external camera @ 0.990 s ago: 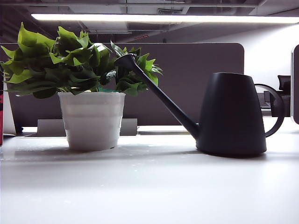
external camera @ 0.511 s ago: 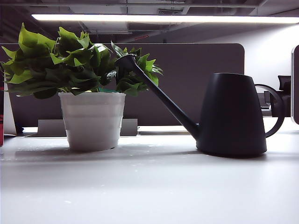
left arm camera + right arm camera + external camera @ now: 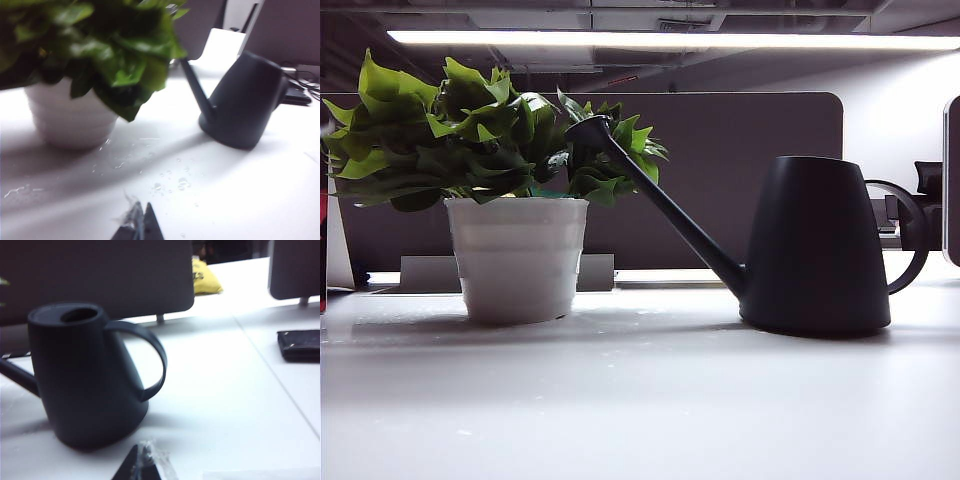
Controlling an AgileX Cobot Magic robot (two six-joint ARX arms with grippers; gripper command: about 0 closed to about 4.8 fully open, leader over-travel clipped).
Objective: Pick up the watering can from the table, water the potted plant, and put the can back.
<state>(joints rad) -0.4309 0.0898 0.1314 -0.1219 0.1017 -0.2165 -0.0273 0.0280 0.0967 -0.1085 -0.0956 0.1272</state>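
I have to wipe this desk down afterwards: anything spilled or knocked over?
Only water droplets scattered on the table between the potted plant and the watering can. Both stand upright, nothing tipped.

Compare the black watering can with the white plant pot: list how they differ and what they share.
The matte black cone-shaped watering can narrows toward its top; the white ribbed round pot narrows toward its base. The can is dark and smooth and stands taller; the pot is pale, banded and shorter. The can carries a long thin spout and a loop handle; the pot holds bushy green leaves. Both stand upright on the pale table, untouched by either tool.
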